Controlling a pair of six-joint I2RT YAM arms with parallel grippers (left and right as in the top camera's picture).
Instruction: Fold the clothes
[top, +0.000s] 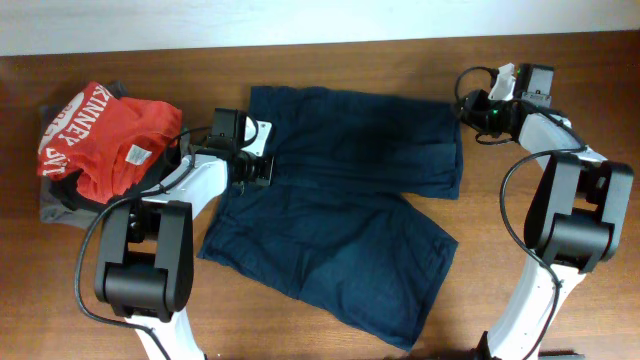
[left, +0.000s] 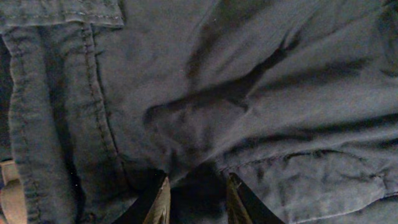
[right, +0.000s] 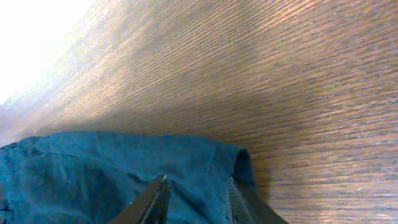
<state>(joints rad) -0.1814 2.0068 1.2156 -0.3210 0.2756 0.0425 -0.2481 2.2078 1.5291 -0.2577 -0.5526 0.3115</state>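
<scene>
- Showing a pair of dark navy blue cloth shorts (top: 340, 200) lying spread across the middle of a brown wood-grain table (top: 50, 300), waistband to the left, two wide legs fanning out to the right.
- Catching the left gripper (left: 196, 199) down at the waistband end, fingers part open over the cloth, not pinching the shorts.
- Catching the right gripper (right: 198, 196) at the outer hem corner of the far leg, fingers a little apart astride the hem; not possible to tell whether clamping or merely resting there.
- Judging the step in hand as folding the far leg over onto the near one: calling for a firm hold at the hem first, then raising both ends together, keeping the cloth taut between them, carrying it low, and laying hem on hem before letting go.
- Offering the near leg of the shorts for the fold to land on.
- Noting a red shirt with white lettering (top: 105, 135) heaped on grey and black garments (top: 55, 205) at the left edge, near the left arm, worth steering clear of.
- Giving little of the room: only a pale strip beyond the far table edge.
</scene>
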